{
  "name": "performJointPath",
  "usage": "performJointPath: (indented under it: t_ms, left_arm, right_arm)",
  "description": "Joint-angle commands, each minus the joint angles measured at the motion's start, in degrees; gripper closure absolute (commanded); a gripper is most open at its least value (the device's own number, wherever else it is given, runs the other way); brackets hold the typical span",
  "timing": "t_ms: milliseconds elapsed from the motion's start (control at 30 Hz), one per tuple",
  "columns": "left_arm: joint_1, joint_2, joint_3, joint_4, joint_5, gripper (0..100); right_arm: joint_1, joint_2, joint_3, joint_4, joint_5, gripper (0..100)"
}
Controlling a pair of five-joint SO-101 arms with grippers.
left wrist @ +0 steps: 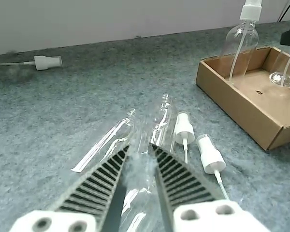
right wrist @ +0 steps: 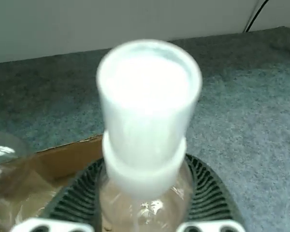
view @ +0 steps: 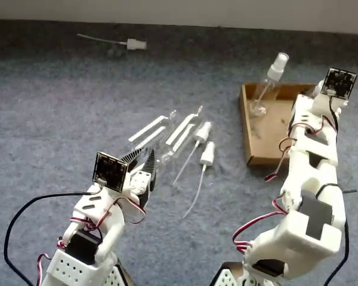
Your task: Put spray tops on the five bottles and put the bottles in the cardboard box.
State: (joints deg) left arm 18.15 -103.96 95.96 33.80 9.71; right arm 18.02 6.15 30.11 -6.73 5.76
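Observation:
Three clear bottles without tops lie side by side on the grey carpet. My left gripper (left wrist: 140,149) is shut on the nearest one (left wrist: 135,186), and the other two (left wrist: 106,140) (left wrist: 160,121) lie just beyond its fingertips. Two loose spray tops (view: 201,132) (view: 207,154) with long tubes rest beside them. The cardboard box (view: 247,128) sits at the right, and one capped bottle (view: 264,92) stands upright in its far corner. Over the box, my right gripper (right wrist: 142,195) is shut on another bottle with a white spray top (right wrist: 147,96).
A third loose spray top (view: 134,43) lies far off near the back wall. My right arm (view: 310,155) stretches over the near side of the box. Black cables trail at the front by both arm bases.

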Motion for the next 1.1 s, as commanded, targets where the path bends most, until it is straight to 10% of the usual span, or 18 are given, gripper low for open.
performJointPath:
  t_ms: [0, 1067]
  left_arm:
    - [-0.8, -0.4, 1.0, 0.1, -0.4, 100]
    - [-3.5, -0.4, 1.1, 0.2, -0.4, 100]
  right_arm:
    - [-2.2, 1.3, -6.8, -1.9, -3.3, 95.4]
    - [-2.0, 21.6, -32.7, 9.1, -6.9, 86.3]
